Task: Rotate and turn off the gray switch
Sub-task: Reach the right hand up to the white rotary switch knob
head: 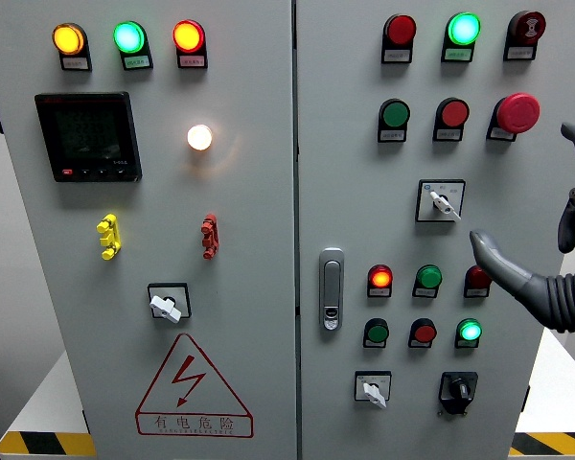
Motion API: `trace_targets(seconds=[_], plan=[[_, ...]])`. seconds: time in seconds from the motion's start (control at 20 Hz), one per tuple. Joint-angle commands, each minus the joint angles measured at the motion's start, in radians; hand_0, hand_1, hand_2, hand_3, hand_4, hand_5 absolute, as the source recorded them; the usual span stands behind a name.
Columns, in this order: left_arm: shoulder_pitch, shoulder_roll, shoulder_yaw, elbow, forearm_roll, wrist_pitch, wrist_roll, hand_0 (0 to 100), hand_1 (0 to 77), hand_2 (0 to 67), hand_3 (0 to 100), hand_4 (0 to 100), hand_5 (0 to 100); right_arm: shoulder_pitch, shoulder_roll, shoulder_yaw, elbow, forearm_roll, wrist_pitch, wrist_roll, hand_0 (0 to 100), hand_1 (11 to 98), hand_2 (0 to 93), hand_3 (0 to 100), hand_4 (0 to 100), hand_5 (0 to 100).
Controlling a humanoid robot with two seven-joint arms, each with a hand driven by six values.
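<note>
At the right edge of the frame, the robot's right hand (pixel 556 254) comes in with its dark fingers spread and relaxed, holding nothing; one long finger (pixel 494 257) points left toward the panel, its tip just right of and below the gray rotary switch (pixel 441 201) but not touching it. That switch sits in a white square plate at right of centre on the right door, its gray lever angled down to the right. Below it are two rows of round lamps: a lit red lamp (pixel 380 279), a green one (pixel 428 279) and a dark red one (pixel 477 279) partly behind the finger, then a lower row ending in a lit green lamp (pixel 470 332). A red mushroom emergency button (pixel 517 113) stands above the hand. On the left door, lower left of centre, another gray switch (pixel 168 305) sits above a red triangular electrical hazard sign (pixel 194 388). A chrome door handle (pixel 332 287) marks the middle seam.
</note>
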State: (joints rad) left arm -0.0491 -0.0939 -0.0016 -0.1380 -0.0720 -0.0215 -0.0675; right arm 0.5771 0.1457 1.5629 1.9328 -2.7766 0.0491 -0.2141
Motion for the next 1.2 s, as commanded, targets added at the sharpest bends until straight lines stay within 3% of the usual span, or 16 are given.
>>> trace_targets(seconds=[0.0,0.25,0.45,0.55,0.7,0.9,1.15], plan=[[0.000,0.000,0.000,0.000,0.000,0.000,0.000,0,0.0,13.2,18,10,12,-0.002,0.0000,-0.003,-0.001,0.000,0.000,-0.001,0,38.9,11.0,97,100,97],[0.000,0.000,0.000,0.000,0.000,0.000,0.000,0,0.0,13.2,18,10,12,0.003,0.0000,-0.004,-0.005,0.000,0.000,-0.001,0,38.8,11.3,97,100,97],[0.000,0.000,0.000,0.000,-0.002,0.000,0.000,0,0.0,13.2,18,10,12,0.021,0.0077,-0.001,-0.008,0.014,0.014,-0.022,0,38.2,13.6,97,100,97],[0.000,0.000,0.000,0.000,0.000,0.000,0.000,0,0.0,13.2,18,10,12,0.033,0.0092,-0.001,-0.015,0.040,0.031,-0.034,0,37.4,24.0,96,100,97],[0.000,-0.001,0.000,0.000,0.000,0.000,0.000,0,0.0,13.2,18,10,12,0.058,0.0138,0.005,-0.020,0.074,0.097,-0.060,0,37.1,33.4,94,100,98],[0.000,0.000,0.000,0.000,0.000,0.000,0.000,0,0.0,13.2,18,10,12,0.075,0.0153,0.009,-0.054,0.078,0.100,-0.096,0,36.3,40.8,94,100,98],[0.000,0.000,0.000,0.000,-0.002,0.000,0.000,0,0.0,13.2,18,10,12,0.116,0.0123,0.002,-0.126,0.078,0.098,-0.134,0,35.7,48.0,93,100,97]])
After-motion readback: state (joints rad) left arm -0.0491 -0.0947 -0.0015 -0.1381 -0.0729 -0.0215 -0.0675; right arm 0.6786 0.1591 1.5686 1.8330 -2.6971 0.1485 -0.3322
